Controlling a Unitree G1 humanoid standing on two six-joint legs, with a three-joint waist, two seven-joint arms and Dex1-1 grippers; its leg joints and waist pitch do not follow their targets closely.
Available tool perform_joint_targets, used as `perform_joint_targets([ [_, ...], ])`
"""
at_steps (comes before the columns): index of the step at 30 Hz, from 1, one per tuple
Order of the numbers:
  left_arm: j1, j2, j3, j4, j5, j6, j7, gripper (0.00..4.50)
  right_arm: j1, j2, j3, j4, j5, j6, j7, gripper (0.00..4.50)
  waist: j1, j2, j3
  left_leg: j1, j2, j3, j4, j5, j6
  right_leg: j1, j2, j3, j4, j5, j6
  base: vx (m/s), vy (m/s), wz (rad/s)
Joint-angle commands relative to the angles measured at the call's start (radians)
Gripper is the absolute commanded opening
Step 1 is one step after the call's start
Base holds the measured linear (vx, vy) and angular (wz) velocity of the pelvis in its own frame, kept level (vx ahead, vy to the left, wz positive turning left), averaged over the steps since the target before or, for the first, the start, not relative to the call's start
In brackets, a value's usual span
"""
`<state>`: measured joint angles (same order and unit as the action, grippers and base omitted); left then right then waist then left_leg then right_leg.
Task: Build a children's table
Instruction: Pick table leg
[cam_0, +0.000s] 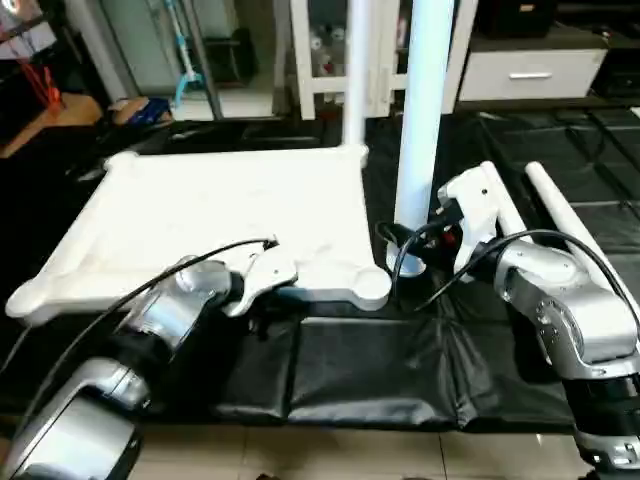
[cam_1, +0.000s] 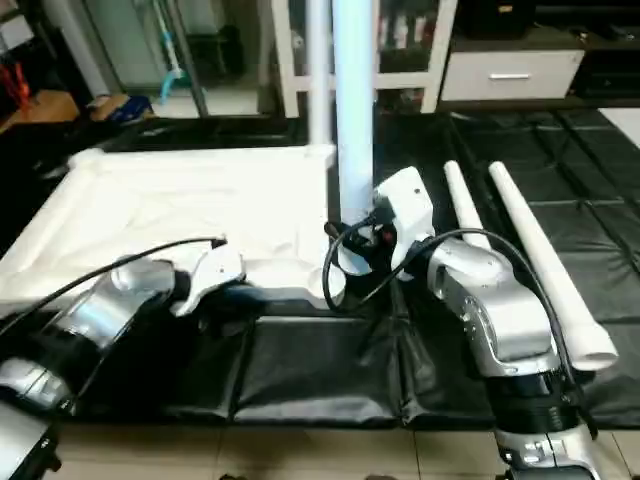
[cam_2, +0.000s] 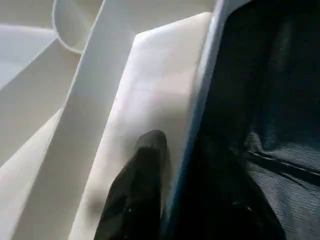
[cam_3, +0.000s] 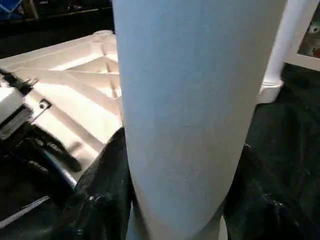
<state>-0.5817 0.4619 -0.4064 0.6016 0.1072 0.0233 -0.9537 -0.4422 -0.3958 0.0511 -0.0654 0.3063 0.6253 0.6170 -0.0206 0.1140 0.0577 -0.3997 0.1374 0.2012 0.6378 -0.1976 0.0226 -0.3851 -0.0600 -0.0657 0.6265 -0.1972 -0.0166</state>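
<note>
Right gripper (cam_3: 175, 200) clamps the upright leg (cam_0: 422, 130) beside the near corner socket of the upside-down tabletop (cam_0: 200, 220) on the black mat (cam_0: 380, 370), forearm reaching forward, while the left gripper (cam_0: 262, 292) pinches the tabletop's near rim.

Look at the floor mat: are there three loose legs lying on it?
No, two loose legs lie on the mat; one more leg stands upright in the tabletop, and another is held upright beside it by the right gripper.
</note>
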Motion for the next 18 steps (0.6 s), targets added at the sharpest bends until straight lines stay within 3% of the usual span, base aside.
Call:
perform_joint_targets([
  [1,0.074,0.029,-0.013,-0.055,-0.023,0.002,-0.043,0.79,-0.004,0.004,0.003,-0.003,0.008,-0.012,0.008,1.91,0.005,-0.025,-0.072,0.021,0.102,-0.065,-0.090,-0.198,0.025,0.037,-0.113,0.061,-0.075,-0.193,-0.217,0.000,0.000,0.00],
  [3,0.106,0.045,-0.020,-0.098,-0.027,-0.011,-0.057,0.68,0.001,0.004,0.002,-0.001,0.010,-0.013,0.012,1.91,0.009,-0.023,-0.071,0.025,0.101,-0.062,-0.087,-0.202,0.028,0.034,-0.115,0.063,-0.076,-0.206,-0.219,0.000,0.000,0.00],
  [4,0.162,0.061,-0.022,-0.177,-0.031,0.005,-0.058,0.59,0.012,0.005,-0.004,0.012,0.019,-0.016,0.021,1.91,0.009,-0.028,-0.069,0.025,0.102,-0.062,-0.088,-0.209,0.028,0.034,-0.115,0.064,-0.079,-0.229,-0.215,0.000,0.000,0.00],
  [6,0.204,0.075,-0.023,-0.233,-0.023,0.036,-0.046,0.53,0.018,0.009,-0.011,0.024,0.030,-0.017,0.029,1.91,0.007,-0.027,-0.066,0.025,0.103,-0.062,-0.091,-0.215,0.026,0.031,-0.112,0.063,-0.080,-0.245,-0.211,0.000,0.000,0.00],
  [10,0.245,0.082,-0.004,-0.278,0.008,0.067,0.010,0.39,0.025,0.022,-0.025,0.035,0.056,-0.014,0.044,1.91,0.007,-0.027,-0.060,0.033,0.098,-0.063,-0.092,-0.277,0.002,0.025,-0.111,0.065,-0.089,-0.346,-0.191,0.000,0.000,0.00],
  [11,0.255,0.079,0.005,-0.293,0.013,0.083,0.027,0.33,0.028,0.025,-0.027,0.036,0.062,-0.013,0.049,1.91,0.002,-0.027,-0.057,0.027,0.100,-0.069,-0.097,-0.293,-0.007,0.029,-0.110,0.064,-0.088,-0.371,-0.178,0.000,0.000,0.00],
  [18,0.305,0.069,0.030,-0.402,0.032,0.149,0.082,0.26,0.043,0.059,-0.038,0.046,0.091,-0.023,0.056,1.91,-0.004,-0.032,-0.053,0.030,0.093,-0.073,-0.098,-0.348,-0.026,0.022,-0.113,0.065,-0.099,-0.470,-0.148,0.000,0.000,0.00],
])
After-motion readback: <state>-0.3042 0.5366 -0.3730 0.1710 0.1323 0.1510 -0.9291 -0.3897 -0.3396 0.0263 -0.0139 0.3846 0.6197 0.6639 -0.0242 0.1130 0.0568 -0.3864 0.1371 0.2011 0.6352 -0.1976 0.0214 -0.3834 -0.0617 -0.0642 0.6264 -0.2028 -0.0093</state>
